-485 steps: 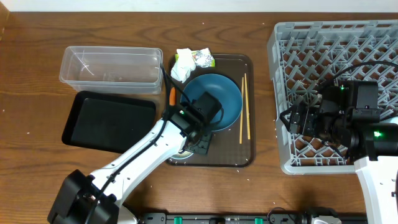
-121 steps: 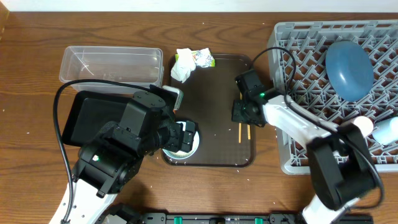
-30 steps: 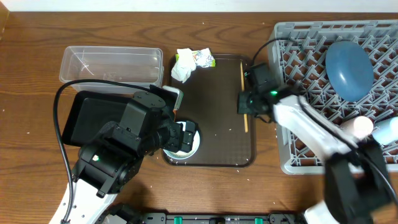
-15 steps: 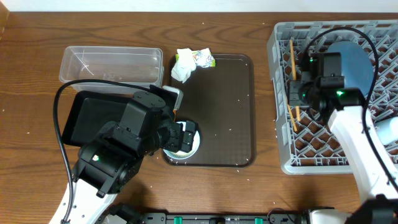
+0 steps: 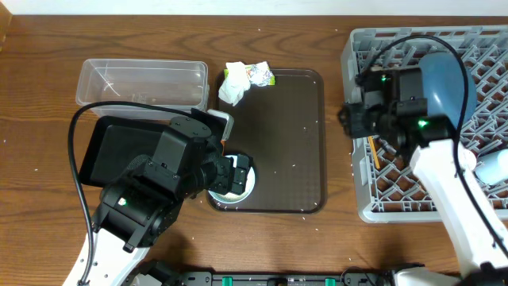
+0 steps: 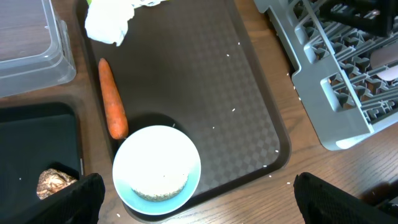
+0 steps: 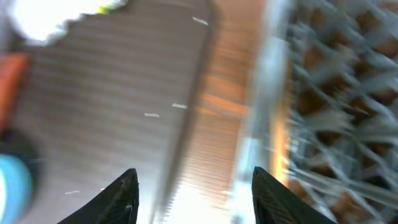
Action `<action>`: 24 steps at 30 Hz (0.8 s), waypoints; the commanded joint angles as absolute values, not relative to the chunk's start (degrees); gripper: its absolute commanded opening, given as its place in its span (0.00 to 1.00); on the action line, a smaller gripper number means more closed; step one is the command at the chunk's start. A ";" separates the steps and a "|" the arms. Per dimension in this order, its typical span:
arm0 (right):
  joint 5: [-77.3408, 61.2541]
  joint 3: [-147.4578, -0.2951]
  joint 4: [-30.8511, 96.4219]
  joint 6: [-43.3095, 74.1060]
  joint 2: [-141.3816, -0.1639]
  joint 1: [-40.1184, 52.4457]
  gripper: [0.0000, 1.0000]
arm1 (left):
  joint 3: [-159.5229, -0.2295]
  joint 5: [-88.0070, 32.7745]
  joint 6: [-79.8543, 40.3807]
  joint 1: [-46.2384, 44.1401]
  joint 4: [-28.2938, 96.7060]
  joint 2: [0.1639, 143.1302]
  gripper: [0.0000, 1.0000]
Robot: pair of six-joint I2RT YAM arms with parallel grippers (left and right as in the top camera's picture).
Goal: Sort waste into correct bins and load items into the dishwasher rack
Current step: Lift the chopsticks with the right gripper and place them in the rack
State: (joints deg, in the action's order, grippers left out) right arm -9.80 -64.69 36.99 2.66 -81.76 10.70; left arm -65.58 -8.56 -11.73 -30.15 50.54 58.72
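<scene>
The white bowl (image 6: pixel 157 169), pale blue outside and holding rice, sits on the brown serving tray (image 6: pixel 211 81) beside the orange carrot (image 6: pixel 113 107). My left gripper (image 6: pixel 202 211) is open above the bowl; overhead it (image 5: pixel 236 175) covers most of the bowl (image 5: pixel 248 188). The tissue (image 5: pixel 234 83) and foil wrapper (image 5: pixel 260 74) lie at the tray's far edge. A brown lump (image 6: pixel 53 183) lies in the black tray (image 5: pixel 119 151). The clear tub (image 5: pixel 143 83) is empty. The grey rack (image 5: pixel 429 191) holds the blue plate (image 5: pixel 448 79), chopsticks (image 5: pixel 373 155) and two cups (image 5: pixel 496 168). My right gripper (image 5: pixel 353 119) is open and empty at the rack's left edge; its wrist view (image 7: pixel 199 199) is blurred.
The brown serving tray (image 5: pixel 278 143) lies between the bins and the rack, with scattered rice grains on it. A cable loops around the black tray's far and left sides. The wooden table (image 5: pixel 40 95) runs past the bins on the left.
My right gripper has let go of the chopsticks, which now lie in the rack, and has moved left to the rack's left edge. The left arm has moved up.
</scene>
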 commanded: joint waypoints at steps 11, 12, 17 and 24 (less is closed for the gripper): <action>-13.34 -64.82 35.27 12.47 -81.62 20.43 0.65 | -66.52 -7.64 -10.96 -29.93 50.52 58.78 0.98; -13.34 -64.82 35.70 12.40 -81.49 20.29 0.65 | -66.52 -7.64 -10.96 -29.93 50.54 58.78 0.98; -13.37 -64.82 36.73 12.40 -79.79 19.53 0.69 | -66.52 -7.64 -10.96 -29.93 50.54 58.78 0.98; -13.56 -64.82 37.10 12.38 -71.81 17.19 0.74 | -66.52 -8.51 -11.64 -29.93 45.89 58.78 0.98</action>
State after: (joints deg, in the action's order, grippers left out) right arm -13.47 -64.66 36.80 11.62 -76.97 18.98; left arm -65.58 -8.60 -11.77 -30.15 47.22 58.74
